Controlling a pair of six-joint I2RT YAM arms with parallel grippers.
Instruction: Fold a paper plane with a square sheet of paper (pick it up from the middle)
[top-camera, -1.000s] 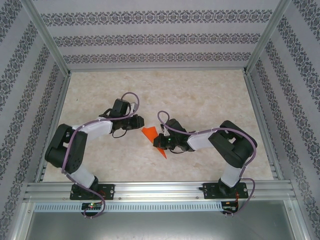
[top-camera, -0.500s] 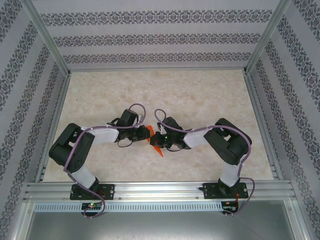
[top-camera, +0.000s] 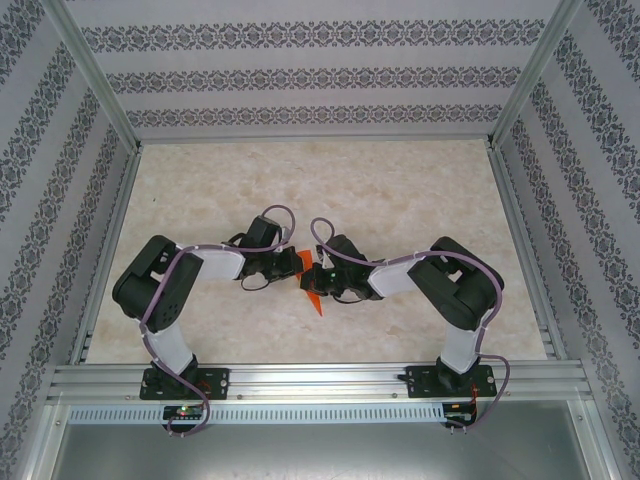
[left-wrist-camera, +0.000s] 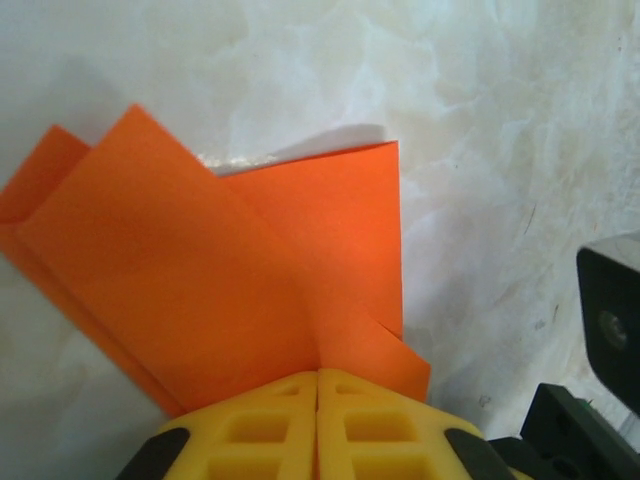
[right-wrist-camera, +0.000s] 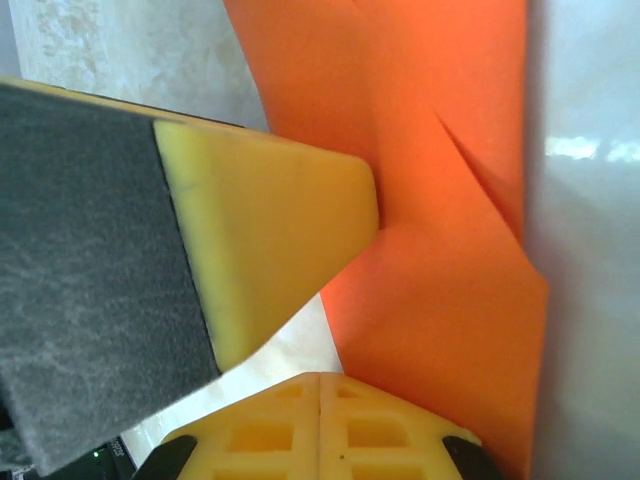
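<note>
Tabletop (top-camera: 400, 190) pale marbled, walls (top-camera: 300, 75) patterned — left tool (left-wrist-camera: 318, 376), right tool (right-wrist-camera: 320, 380) both clamped on folded orange paper (left-wrist-camera: 250, 250).

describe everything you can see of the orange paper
The orange paper is thin, plain and bright, already folded into overlapping angled flaps with sharp creases. It sits mid-table between the two arms, over the marbled table. The left gripper and the right gripper are each shut on an edge of it.

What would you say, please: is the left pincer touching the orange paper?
Touching. The left wrist view shows the left pincer shut, the orange paper pinched between its yellow fingers.
</note>
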